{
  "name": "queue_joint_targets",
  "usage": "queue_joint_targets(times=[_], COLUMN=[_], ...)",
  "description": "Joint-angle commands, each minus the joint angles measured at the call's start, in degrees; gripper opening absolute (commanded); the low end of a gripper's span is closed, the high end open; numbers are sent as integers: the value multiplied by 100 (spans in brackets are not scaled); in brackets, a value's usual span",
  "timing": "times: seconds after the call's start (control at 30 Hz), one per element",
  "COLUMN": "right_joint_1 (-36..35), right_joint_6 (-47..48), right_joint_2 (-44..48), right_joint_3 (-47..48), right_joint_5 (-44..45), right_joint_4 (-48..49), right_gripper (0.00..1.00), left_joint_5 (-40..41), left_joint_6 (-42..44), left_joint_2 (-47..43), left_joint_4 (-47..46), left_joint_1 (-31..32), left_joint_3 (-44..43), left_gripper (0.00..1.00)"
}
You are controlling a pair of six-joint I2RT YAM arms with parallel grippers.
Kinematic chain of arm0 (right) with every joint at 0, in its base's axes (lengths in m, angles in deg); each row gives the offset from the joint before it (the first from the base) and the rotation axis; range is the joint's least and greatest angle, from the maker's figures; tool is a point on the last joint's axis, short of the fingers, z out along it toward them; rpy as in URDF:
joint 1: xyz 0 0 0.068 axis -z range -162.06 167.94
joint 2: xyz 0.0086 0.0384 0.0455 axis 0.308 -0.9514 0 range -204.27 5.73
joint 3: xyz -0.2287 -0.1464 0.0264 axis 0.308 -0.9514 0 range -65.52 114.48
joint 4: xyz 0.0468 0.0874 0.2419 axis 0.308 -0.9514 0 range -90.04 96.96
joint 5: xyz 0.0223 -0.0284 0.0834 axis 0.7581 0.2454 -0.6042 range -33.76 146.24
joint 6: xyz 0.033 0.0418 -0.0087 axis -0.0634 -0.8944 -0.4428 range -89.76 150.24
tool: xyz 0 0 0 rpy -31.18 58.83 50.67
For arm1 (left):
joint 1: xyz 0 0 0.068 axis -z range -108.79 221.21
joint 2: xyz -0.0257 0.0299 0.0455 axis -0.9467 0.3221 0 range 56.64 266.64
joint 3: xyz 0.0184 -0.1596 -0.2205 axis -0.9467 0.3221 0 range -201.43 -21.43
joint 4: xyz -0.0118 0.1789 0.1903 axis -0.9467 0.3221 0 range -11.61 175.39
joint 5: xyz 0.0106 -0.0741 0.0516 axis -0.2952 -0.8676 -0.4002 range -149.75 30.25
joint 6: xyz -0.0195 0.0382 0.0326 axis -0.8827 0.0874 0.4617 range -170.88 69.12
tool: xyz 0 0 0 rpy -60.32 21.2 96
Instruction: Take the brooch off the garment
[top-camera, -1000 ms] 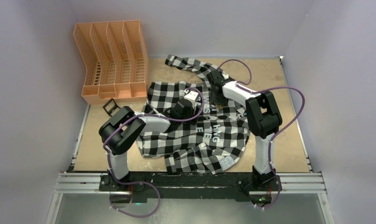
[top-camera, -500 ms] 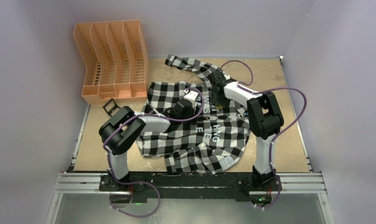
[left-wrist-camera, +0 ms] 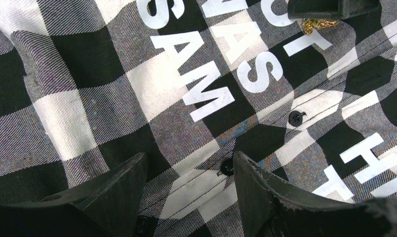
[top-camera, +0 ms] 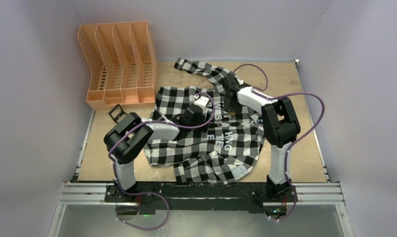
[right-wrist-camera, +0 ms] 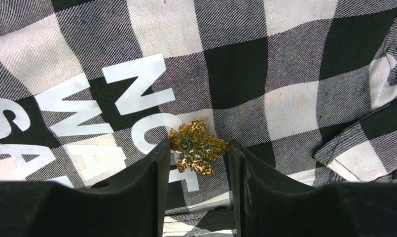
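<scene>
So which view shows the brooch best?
Right wrist: the brooch sits large, sharp between the jaws of the right gripper. Left wrist catches only a gold sliver at its top edge. Top external: too small to see.

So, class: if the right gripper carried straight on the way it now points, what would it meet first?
Most likely the brooch, which sits between the fingertips of the right gripper, pinned on the garment. The cloth lies right behind it. It is unclear whether the tips are touching the brooch.
</scene>
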Motion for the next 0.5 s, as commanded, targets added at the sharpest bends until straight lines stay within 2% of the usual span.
queue_joint_targets(times=[0.0, 0.47], right_joint_1=[33, 32], right_joint_6=[62, 160], right_joint_2=[178, 688], right_joint_3=[-123, -783], right_joint_5=[36, 211], right_joint_4=[-4, 1165], right_gripper=[42, 29], left_joint_5=[-105, -87], left_joint_6=[-110, -111], left_joint_2=[-177, -242], left_joint_4=[236, 313], left_joint_1=[-5, -5], left_joint_3=[127, 195], left_gripper=[63, 63])
